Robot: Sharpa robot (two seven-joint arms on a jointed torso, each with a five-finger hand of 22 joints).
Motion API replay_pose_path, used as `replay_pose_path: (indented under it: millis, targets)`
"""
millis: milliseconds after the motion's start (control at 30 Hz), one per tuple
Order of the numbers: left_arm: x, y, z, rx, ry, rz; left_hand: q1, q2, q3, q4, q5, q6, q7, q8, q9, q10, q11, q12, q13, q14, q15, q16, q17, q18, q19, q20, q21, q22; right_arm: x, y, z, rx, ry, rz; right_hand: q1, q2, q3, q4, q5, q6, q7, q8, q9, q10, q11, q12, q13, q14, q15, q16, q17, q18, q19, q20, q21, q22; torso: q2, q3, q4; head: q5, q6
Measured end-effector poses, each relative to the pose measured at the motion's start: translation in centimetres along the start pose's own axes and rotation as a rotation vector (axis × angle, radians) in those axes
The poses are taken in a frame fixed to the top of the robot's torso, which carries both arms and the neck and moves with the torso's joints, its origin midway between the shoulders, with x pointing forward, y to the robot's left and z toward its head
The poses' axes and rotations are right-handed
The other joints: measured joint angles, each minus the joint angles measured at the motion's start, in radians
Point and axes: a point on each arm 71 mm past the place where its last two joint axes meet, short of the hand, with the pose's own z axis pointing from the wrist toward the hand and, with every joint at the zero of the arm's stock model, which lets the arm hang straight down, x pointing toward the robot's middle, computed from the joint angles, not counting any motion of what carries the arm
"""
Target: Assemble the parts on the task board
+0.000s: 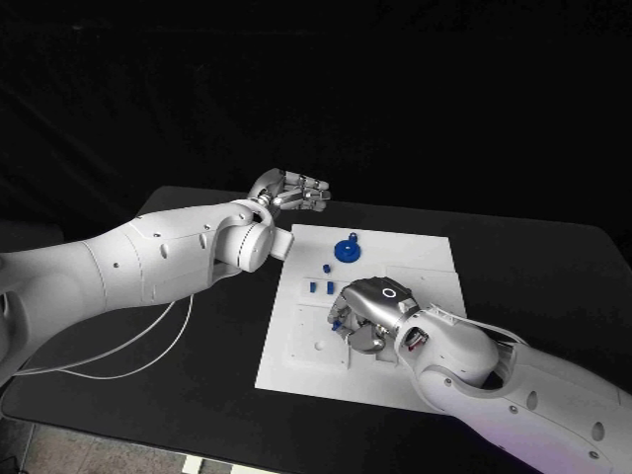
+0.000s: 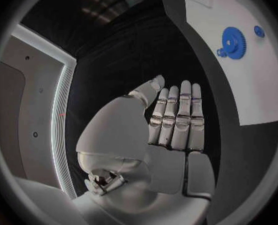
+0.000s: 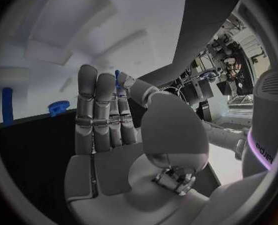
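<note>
Head view. My left hand [image 1: 290, 190] hangs over the black table [image 1: 544, 267] just past the far left corner of the task board [image 1: 295, 365], fingers drawn together, nothing in them. My right hand [image 1: 370, 314] lies low over the board's middle, covering that part of it; whether it holds anything I cannot tell here. A blue gear [image 1: 348, 249] sits on the board's far half, well apart from both hands. Small blue pegs [image 1: 321, 286] stand between the gear and my right hand, just beside its far-left side. A white cable [image 1: 131, 360] loops on the table under my left arm. No writing is legible.

Left wrist view. My left hand [image 2: 170, 130]: fingers straight, side by side, empty. The blue gear [image 2: 233, 42] lies on the board [image 2: 257, 95], apart from the fingertips.

Right wrist view. My right hand [image 3: 108, 120]: fingers curled, thumb [image 3: 139, 91] bent toward them with a slim blue part [image 3: 118, 80] at its tip; a grip I cannot confirm. A blue peg [image 3: 7, 105] and a blue toothed piece [image 3: 59, 107] stand beyond. Lettering on my arm's purple band is unreadable.
</note>
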Motion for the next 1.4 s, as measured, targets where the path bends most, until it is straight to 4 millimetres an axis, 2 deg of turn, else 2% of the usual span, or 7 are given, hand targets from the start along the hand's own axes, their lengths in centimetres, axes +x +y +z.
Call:
replay_pose_path:
  millis: [833, 1400]
  targets:
    - [-0.21, 0.05, -0.07, -0.003, -0.002, 0.0, 0.0, 0.0, -0.003, 0.003, 0.0, -0.003, -0.003, 0.0, 0.0, 0.0, 0.0, 0.0, 0.0, -0.004, 0.004, 0.0, 0.0, 0.0, 0.0, 0.0, 0.0, -0.026, 0.47, -0.65, 0.24, 0.051, -0.011, -0.048, 0.0, -0.001, 0.01, -0.004, 0.004, 0.003, -0.005, -0.001, 0.001, 0.006, 0.002, 0.004, -0.001, 0.0, 0.0, 0.005, -0.002, 0.001, 0.005, -0.001, -0.02, 0.035, 0.0, 0.0001, 0.0001, 0.002, -0.008]
    - [-0.05, 0.05, -0.07, -0.006, 0.006, -0.003, 0.0, 0.0, -0.006, 0.006, 0.0, -0.002, -0.002, 0.0, 0.0, 0.0, 0.0, 0.0, 0.0, -0.003, 0.004, 0.0, 0.0, 0.0, 0.0, 0.0, 0.0, -0.034, 0.66, -0.63, 0.37, 0.051, -0.005, -0.056, 0.0, -0.001, 0.01, -0.004, 0.004, 0.006, -0.002, -0.004, 0.0, 0.006, 0.002, 0.004, 0.0, 0.0, 0.0, 0.005, -0.004, 0.001, 0.012, -0.001, -0.027, 0.046, 0.0, -0.0003, -0.0001, 0.002, -0.014]
